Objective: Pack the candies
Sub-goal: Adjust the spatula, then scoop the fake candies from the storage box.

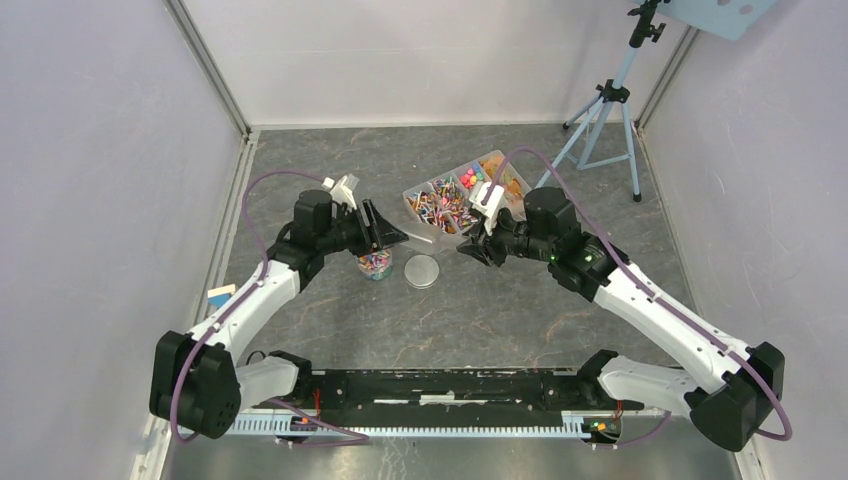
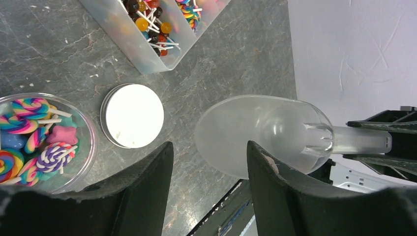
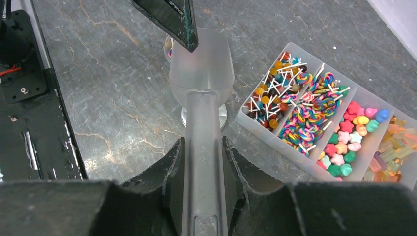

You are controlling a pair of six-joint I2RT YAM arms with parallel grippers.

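Your top view sits high behind both arm bases and looks down and forward over the whole surface from far off. Your left wrist view looks steeply down past the left fingers, close in, with the scoop and lid just beyond their tips. Your right wrist view looks along the scoop's handle between the right fingers, with the tray to their right. All three views share the scoop, lid and tray.

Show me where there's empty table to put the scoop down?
Biggest bare patch: the grey table between the lid and the black rail at the arms' bases. Also bare beyond the left gripper, toward the back wall. Crowded: middle, where jar, lid and candy tray sit close.
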